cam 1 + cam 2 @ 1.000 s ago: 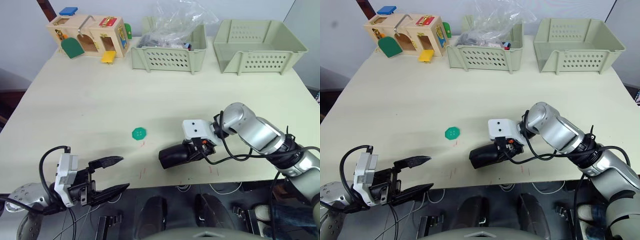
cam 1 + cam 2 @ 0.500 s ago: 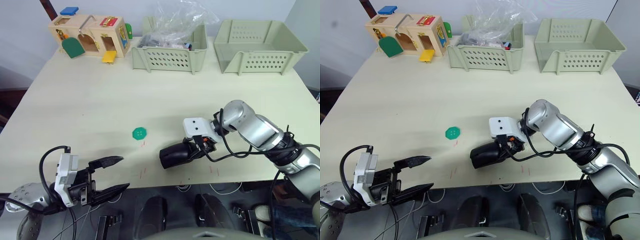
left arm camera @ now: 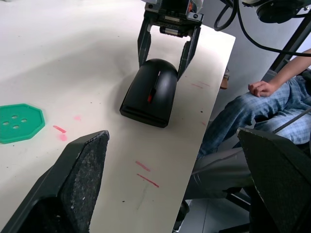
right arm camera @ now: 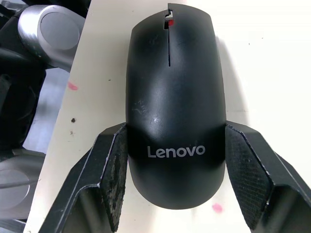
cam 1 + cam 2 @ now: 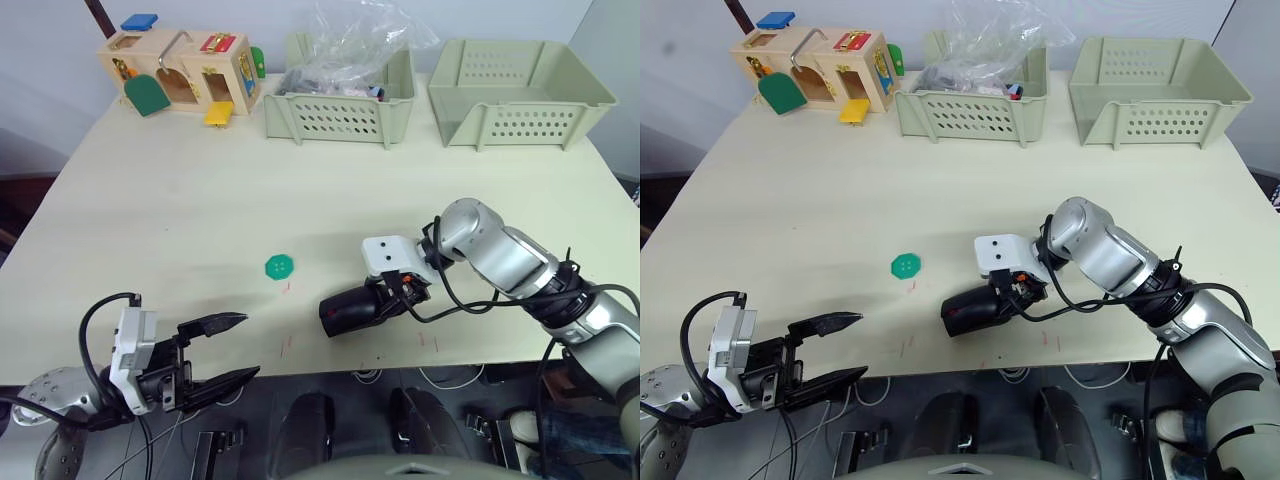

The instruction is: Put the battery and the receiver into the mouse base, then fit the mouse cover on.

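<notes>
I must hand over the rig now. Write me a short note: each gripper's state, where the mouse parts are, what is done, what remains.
Right gripper: fingers on both sides of the mouse cover, at its rear; a firm clamp cannot be confirmed.
Left gripper: open, holds nothing, near the table's front edge.
The cover sits on the mouse near the front edge; a red mark shows at its front slot. Battery and receiver are not seen loose.
Left to do: check that the cover is fully seated, then release.
</notes>
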